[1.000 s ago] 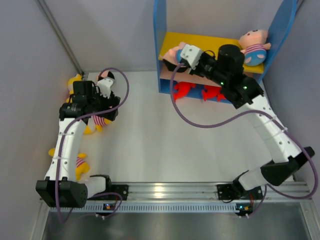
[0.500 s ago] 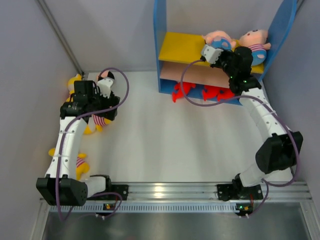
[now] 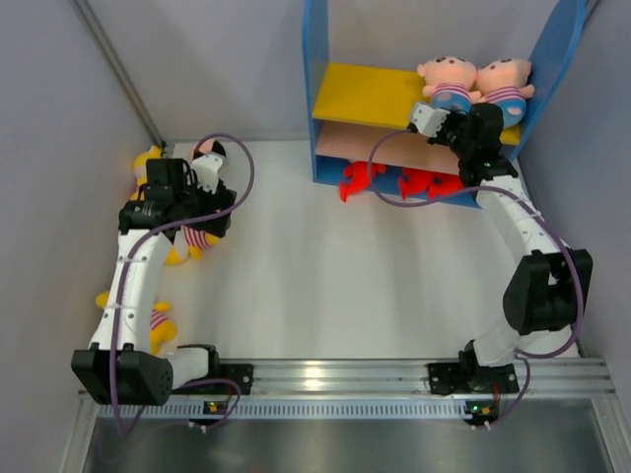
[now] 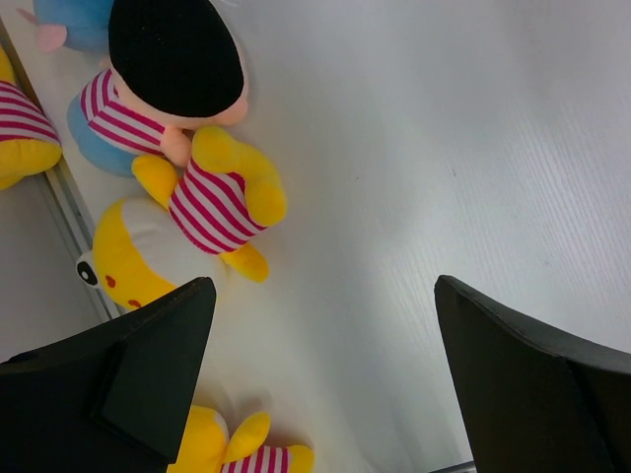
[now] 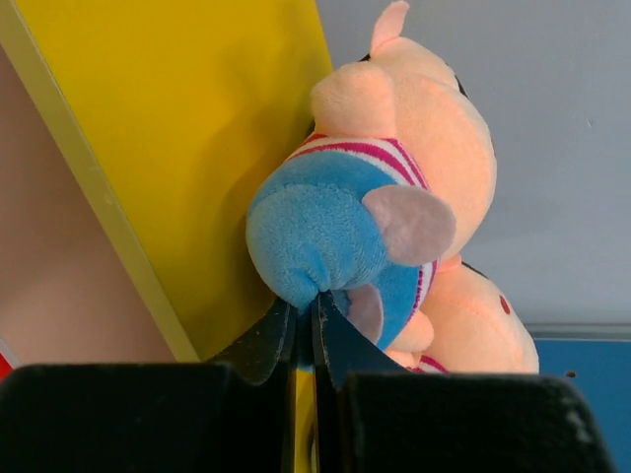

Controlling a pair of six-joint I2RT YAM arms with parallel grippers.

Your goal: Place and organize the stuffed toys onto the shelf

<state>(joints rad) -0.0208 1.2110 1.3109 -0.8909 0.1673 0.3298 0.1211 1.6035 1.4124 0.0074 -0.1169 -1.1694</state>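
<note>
The shelf stands at the back, with a yellow upper board. Two boy dolls sit at its right end, one beside the other. My right gripper is shut on the blue shorts of the left boy doll, pinching them at the board's front edge. Three red sharks lie on the blue base. My left gripper is open and empty above the table. A boy doll and a yellow figure lie beyond its fingers.
More toys lie along the left wall: a yellow figure at the back and another nearer the arm base. A third yellow figure shows between my left fingers. The grey walls stand close on both sides.
My right gripper has carried the boy doll from the left end of the yellow board to the right, beside the other doll. The left arm has not moved.
</note>
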